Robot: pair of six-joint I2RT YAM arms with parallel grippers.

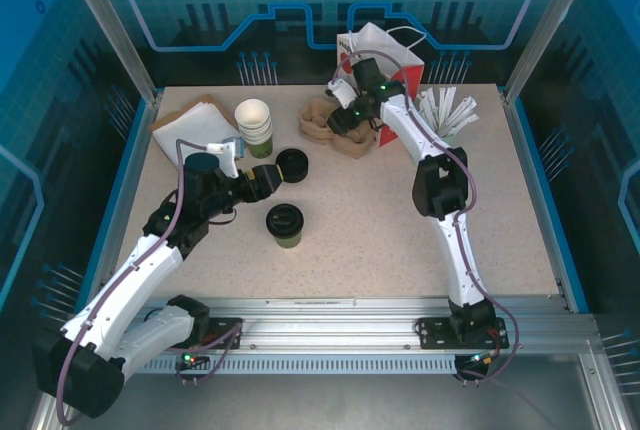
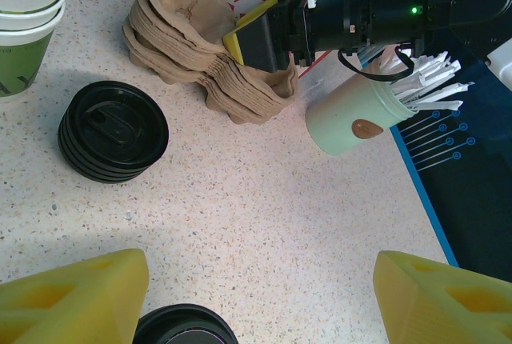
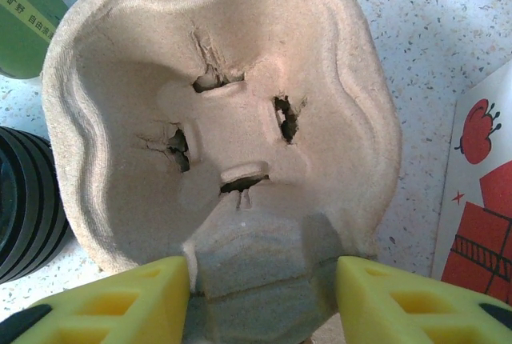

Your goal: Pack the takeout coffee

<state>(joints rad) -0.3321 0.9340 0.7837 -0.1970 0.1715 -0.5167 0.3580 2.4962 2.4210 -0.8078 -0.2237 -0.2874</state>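
right gripper [image 3: 260,274] clamps brown moulded-pulp cup carrier [image 3: 240,72]; left gripper [image 2: 260,268], jaws open, near black-lidded olive-green paper cup [image 1: 284,225].

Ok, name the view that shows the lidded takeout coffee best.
Top external: the takeout coffee stands whole and upright on the table, its black lid on and its green side visible. The left wrist view catches just an arc of that lid at the frame's bottom edge.
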